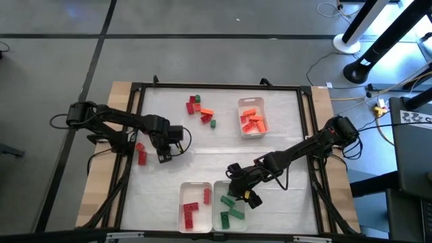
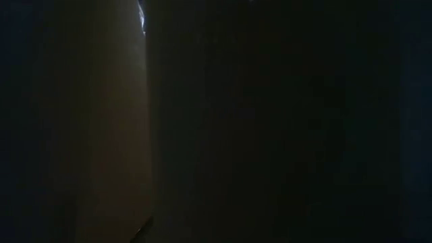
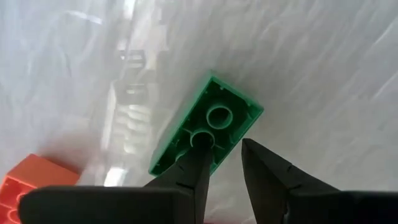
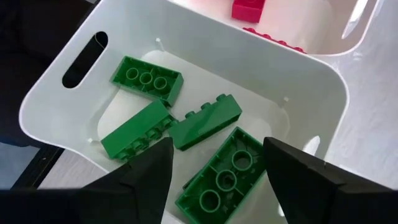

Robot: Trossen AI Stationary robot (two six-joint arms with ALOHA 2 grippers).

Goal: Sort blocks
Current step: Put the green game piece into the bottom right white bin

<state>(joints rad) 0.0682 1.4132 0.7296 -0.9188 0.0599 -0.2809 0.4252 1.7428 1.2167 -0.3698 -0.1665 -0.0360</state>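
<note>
Left gripper (image 3: pixel 222 163) partly closed just over a green brick (image 3: pixel 208 124) (hollow side up); right gripper (image 4: pixel 214 163) released above the green-brick tray (image 4: pixel 59 102), inside its rim.

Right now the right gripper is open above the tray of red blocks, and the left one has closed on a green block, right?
Not quite: the right gripper is open above the tray of green blocks, as the right wrist view shows. The left gripper has not closed on a green block.
</note>
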